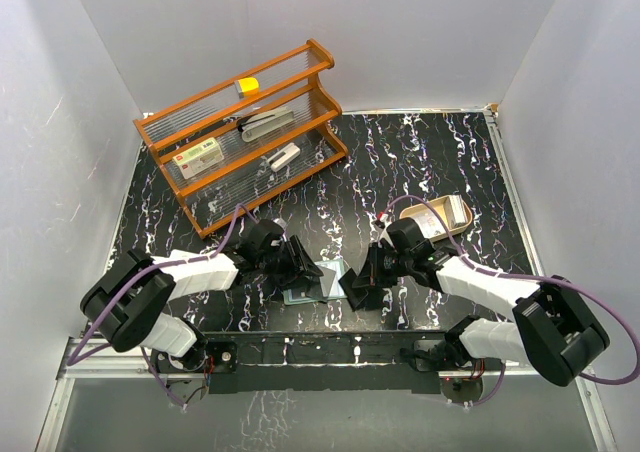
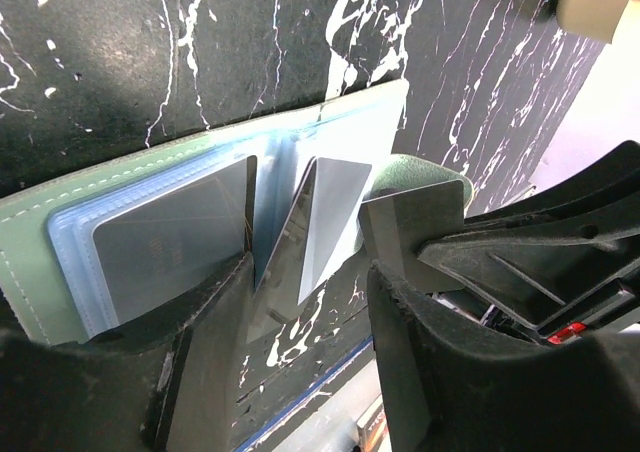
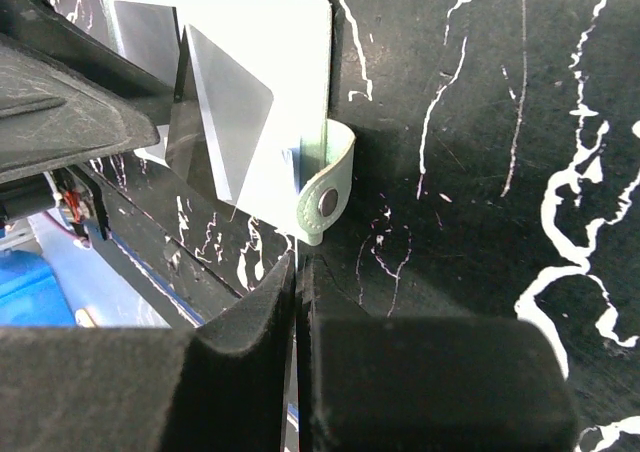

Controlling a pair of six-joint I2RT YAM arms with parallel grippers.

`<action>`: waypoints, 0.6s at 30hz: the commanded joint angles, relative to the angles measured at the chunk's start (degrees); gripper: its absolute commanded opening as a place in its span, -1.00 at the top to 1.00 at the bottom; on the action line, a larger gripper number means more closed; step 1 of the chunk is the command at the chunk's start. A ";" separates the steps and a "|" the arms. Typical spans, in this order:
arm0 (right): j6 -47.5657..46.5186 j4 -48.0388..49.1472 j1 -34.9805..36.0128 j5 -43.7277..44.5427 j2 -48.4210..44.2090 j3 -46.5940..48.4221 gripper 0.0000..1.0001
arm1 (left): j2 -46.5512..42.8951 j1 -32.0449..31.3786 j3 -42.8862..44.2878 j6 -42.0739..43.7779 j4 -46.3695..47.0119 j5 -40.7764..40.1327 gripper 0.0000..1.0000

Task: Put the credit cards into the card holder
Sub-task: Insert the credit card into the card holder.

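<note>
The flat folding card holder (image 2: pixel 30 242) is pale green outside with blue-grey clear sleeves. Table (image 1: pixel 420 162) is black with white marble veins, and that slatted wooden rack (image 1: pixel 240 122) is bright orange.

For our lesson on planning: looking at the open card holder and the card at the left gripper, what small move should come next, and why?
Probably close the left gripper on the tilted credit card between its open fingers: the card stands angled, only partly among the sleeves.
</note>
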 commanded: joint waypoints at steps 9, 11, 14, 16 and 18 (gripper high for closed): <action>1.15 5.95 0.28 -1.42 1.10 -0.95 1.00 | 1.23 -0.15 -1.71 -0.66 0.71 1.64 0.18; 0.95 5.80 0.28 -1.11 1.32 -0.95 1.00 | 1.01 -0.16 -1.72 -0.66 0.84 1.80 0.30; 0.83 5.69 0.28 -1.17 1.53 -1.18 1.00 | 0.60 -0.13 -1.85 -0.70 0.89 1.78 0.44; 0.72 5.49 0.28 -1.03 1.29 -1.37 1.00 | 0.39 -0.10 -2.12 -0.90 1.14 1.69 0.58; 0.53 5.14 0.27 -0.71 0.84 -1.47 1.00 | 0.21 -0.16 -2.39 -0.92 1.55 1.68 0.70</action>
